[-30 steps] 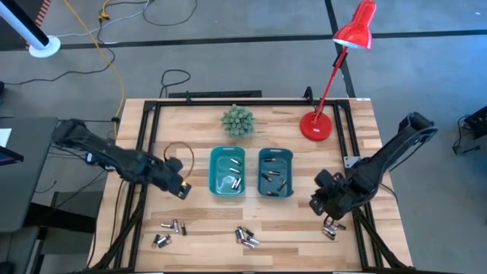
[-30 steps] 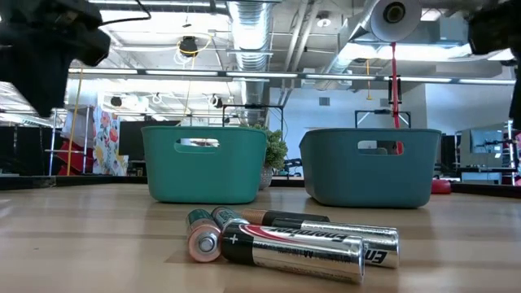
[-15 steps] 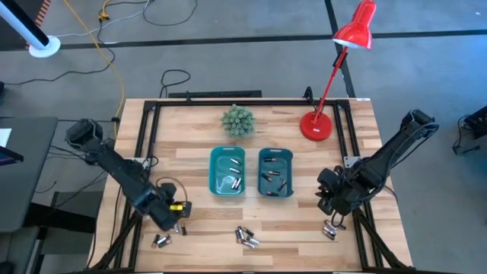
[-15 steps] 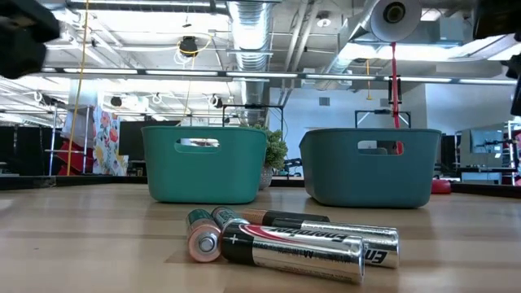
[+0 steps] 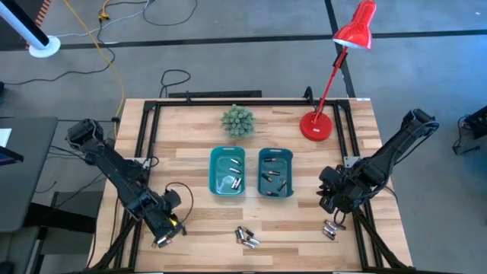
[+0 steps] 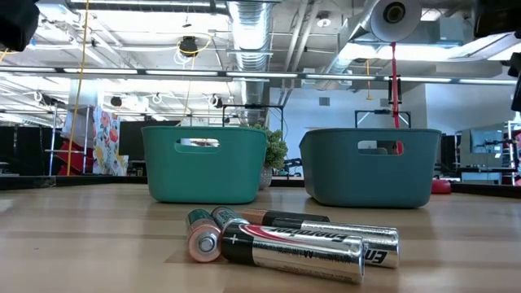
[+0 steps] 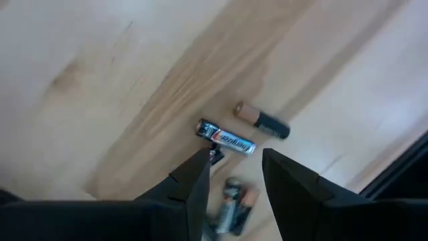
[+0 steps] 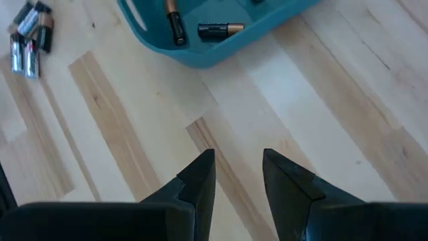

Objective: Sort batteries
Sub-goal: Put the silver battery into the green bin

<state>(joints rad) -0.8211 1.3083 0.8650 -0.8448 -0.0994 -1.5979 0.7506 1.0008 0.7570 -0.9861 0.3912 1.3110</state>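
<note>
Wooden table (image 6: 89,236), batteries (image 6: 293,240), partial "en" lettering

**Wood, plastic and metal**

The desk (image 5: 304,232) is pale wood with a visible grain and a smooth, faintly satin finish. Both teal bins (image 6: 203,167) look like matt moulded plastic. The batteries (image 6: 293,244) wear glossy wrappers with shiny metal ends. The lamp (image 5: 354,34) is glossy red.
</note>
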